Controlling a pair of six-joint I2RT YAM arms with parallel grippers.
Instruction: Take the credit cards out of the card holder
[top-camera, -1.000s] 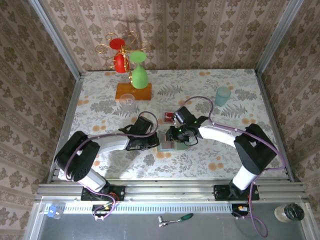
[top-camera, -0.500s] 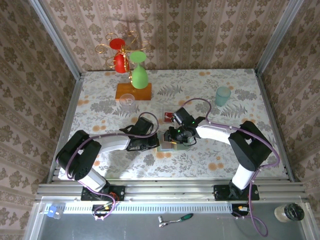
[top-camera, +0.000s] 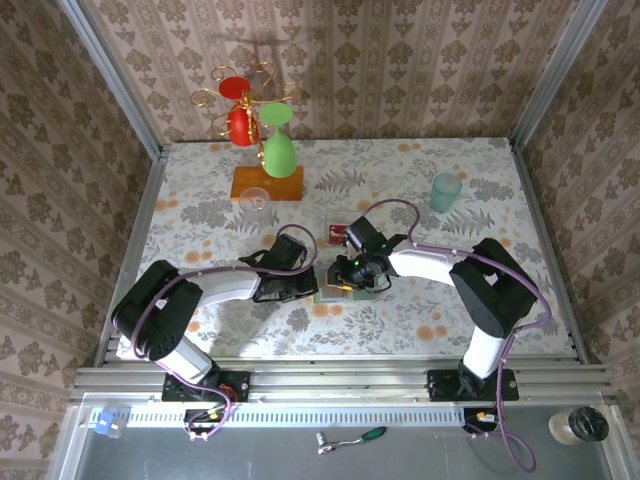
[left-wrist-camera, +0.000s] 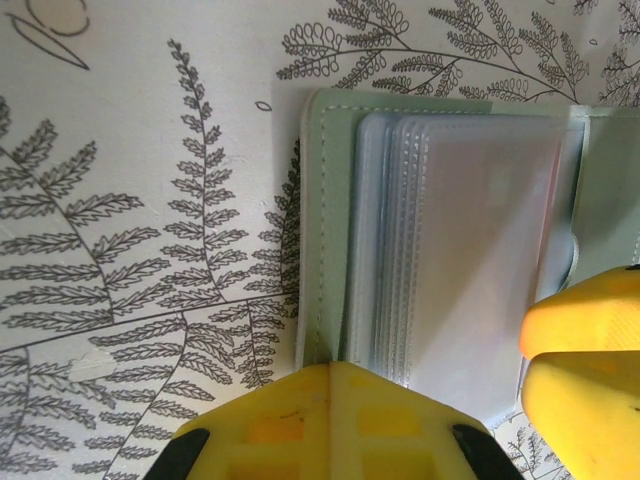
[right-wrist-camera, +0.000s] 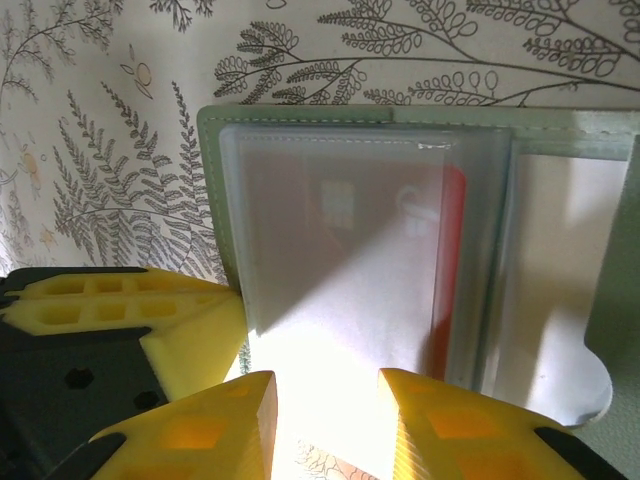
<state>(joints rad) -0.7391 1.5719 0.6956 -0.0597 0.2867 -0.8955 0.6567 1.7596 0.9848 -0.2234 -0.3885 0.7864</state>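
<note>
Nearest the bases, two arms were seen bent inward over the table (top-camera: 200, 215) to a single meeting place at its middle. One card holder (left-wrist-camera: 322, 220) was laid open and flat there, with its clear sleeves (left-wrist-camera: 470, 230) turned upward. These sleeves were stacked too closely to be counted with certainty, though several edges could be made out. The left gripper (left-wrist-camera: 330, 385) was closed tight with nothing caught between its fingers. Its tip was set on the near left edge of the card holder, and this was judged to be a pinning press, so that the holder would not slide while a card was drawn. The right gripper (right-wrist-camera: 325, 385) was held with its jaws narrowly parted at the near edge of the top sleeve, and nothing was clearly pinched. It was judged to be lined up for a pull on the sleeve's contents. One red card (right-wrist-camera: 455, 240) could be counted inside that sleeve, its edge showing through the plastic beside the spine. Just beyond the card holder a second red card (top-camera: 337, 234) was seen, lodged in what appeared to be a small clear tray, and it was judged to be already removed. Farther back one pale green cup (top-camera: 446, 190) was stood to the right. One wire stand (top-camera: 262, 140) was placed to the left, hung with one red goblet and one green.
</note>
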